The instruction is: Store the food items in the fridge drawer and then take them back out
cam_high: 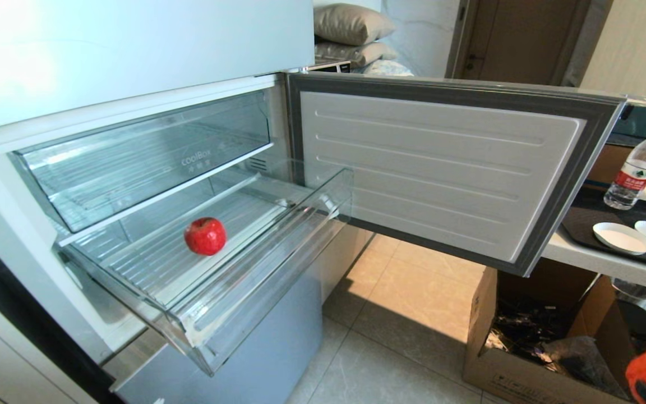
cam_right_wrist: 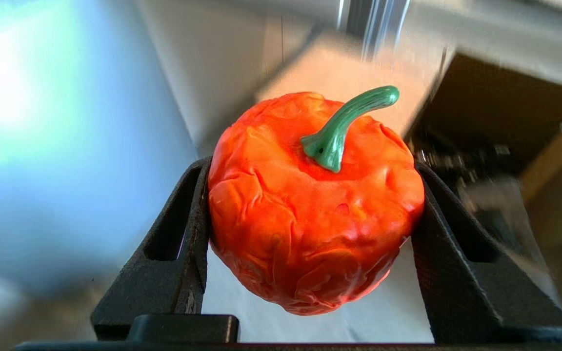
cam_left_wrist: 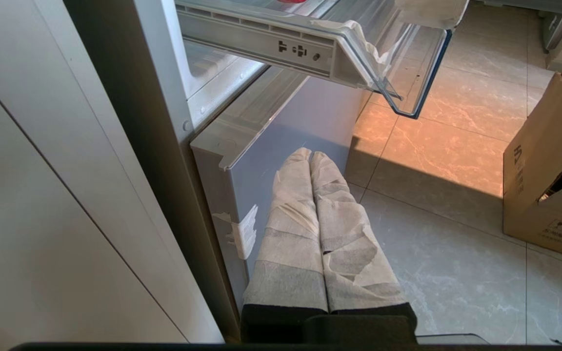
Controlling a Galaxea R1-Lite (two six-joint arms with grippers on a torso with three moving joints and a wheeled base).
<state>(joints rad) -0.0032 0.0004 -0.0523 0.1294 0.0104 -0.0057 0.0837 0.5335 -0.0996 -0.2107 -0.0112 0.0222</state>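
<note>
Head view: fridge drawer (cam_high: 188, 280) pulled out, a red apple-like fruit (cam_high: 206, 236) resting on its ribbed floor near the middle. The upper clear drawer (cam_high: 143, 157) above it is pushed in. Fridge door (cam_high: 441, 168) swung wide to the right; cardboard box (cam_high: 485, 336) on the floor below it. An orange lump shows at the far bottom-right corner.

Left wrist view: left gripper (cam_left_wrist: 310, 155) hangs low by the fridge base, taped fingers pressed together, holding nothing. Only here is the drawer's underside and rail visible.

Right wrist view: right gripper (cam_right_wrist: 310, 234) clamps an orange pepper-like piece (cam_right_wrist: 310, 204) with a green stem, one finger on each flank. Background smeared, so placement unclear. Risk, I'd judge: the wrinkled skin slipping from the grip, or the piece clipping the drawer's front lip.
</note>
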